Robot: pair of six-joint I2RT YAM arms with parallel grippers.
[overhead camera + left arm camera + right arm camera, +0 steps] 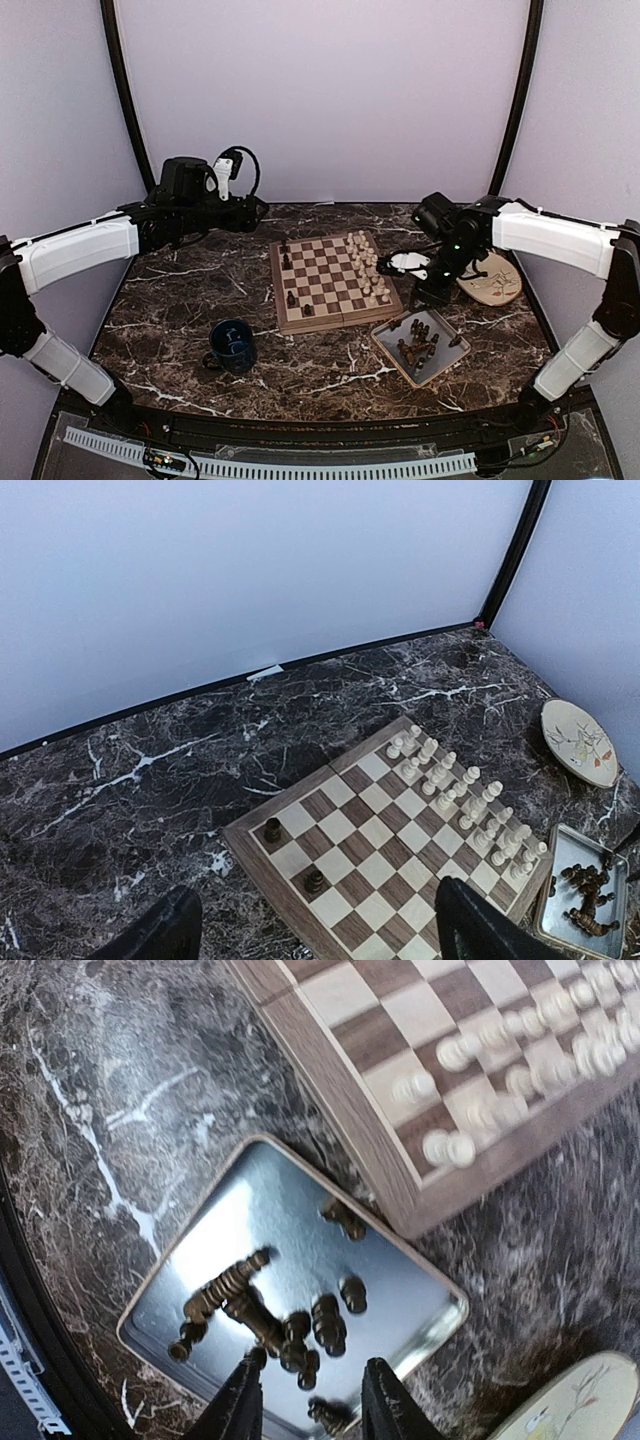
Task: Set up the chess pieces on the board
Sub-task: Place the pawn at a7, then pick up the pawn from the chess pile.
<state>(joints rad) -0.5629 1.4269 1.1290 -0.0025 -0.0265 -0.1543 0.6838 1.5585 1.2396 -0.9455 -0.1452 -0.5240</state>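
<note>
Our square checkered wooden board (279, 295) sits mid-surface, cream-white chess pieces (368, 266) lining its right edge; dark brown pieces (328, 1322) lie in the grey rectangular tray (270, 1210) beneath our right gripper (312, 1402), fingers parted; our left gripper (315, 930) gapes too

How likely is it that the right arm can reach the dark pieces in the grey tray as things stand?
Probably yes: the right claw hangs directly above the tray, its jaws apart, with the dark pieces just below and nothing between.

Pale lavender walls (320, 90) enclose a dark marble table (160, 330).
</note>
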